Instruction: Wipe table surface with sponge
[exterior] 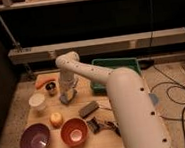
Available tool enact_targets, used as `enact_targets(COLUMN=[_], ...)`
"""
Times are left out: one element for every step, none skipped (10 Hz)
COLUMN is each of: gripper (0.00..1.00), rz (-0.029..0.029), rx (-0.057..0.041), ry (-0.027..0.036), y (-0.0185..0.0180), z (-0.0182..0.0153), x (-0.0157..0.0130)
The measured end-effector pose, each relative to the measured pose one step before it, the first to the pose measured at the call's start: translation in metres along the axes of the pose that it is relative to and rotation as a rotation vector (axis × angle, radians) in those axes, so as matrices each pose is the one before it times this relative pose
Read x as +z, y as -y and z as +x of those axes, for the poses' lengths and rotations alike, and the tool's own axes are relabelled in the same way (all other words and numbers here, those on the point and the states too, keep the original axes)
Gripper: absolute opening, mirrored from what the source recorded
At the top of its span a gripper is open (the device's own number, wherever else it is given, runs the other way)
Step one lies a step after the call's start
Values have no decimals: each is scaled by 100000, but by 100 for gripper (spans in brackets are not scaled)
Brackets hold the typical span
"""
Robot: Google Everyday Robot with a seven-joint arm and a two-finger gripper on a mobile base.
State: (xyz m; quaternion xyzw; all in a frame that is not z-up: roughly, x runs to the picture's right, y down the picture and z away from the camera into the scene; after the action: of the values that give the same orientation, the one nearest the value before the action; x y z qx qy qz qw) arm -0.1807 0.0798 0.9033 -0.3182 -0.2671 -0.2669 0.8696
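Observation:
My gripper point(66, 94) points straight down at the left middle of the wooden table point(106, 143). It is shut on a small pale sponge point(65, 99) and presses it on the table top. The arm reaches in from the lower right and bends over the table's back edge. The gripper stands just right of a small dark cup point(51, 88) and behind a grey block point(88, 109).
An orange carrot point(43, 81) lies at the back left. A white cup point(37, 101), a yellow fruit point(56, 119), a purple bowl point(34, 139) and an orange bowl point(74, 132) stand at the front left. A green bin point(116, 64) is at the back. Dark objects point(106, 125) lie at the front.

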Motion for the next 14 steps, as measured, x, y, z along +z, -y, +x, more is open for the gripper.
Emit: enact_targets(gripper=[0,0,0,0,0,0,0,0,0,0,0,0,0,0], rz=[-664,-548,-459,-549,-321,-427,-33,84,5,585,771,610,733,540], rx=[-1034,-747,-528,-31,519,477,1698,1269,927,2273,2101,1833,1009,1558], ry=[317,279,259,71,-60,-45,-203,-169,-150,-518,-522,-551,-297,-403], y=[-942,-490,-495,-831,-814,-619,-848,-289,-248,-379,-131,361,613,877], z=[-613,-476,-393,-59,270,271,713,477,374,1207,1173,977,575,984], x=[107,171,109,48,-36,45,-144,-103,-62,-418,-463,-458,-248,-286])
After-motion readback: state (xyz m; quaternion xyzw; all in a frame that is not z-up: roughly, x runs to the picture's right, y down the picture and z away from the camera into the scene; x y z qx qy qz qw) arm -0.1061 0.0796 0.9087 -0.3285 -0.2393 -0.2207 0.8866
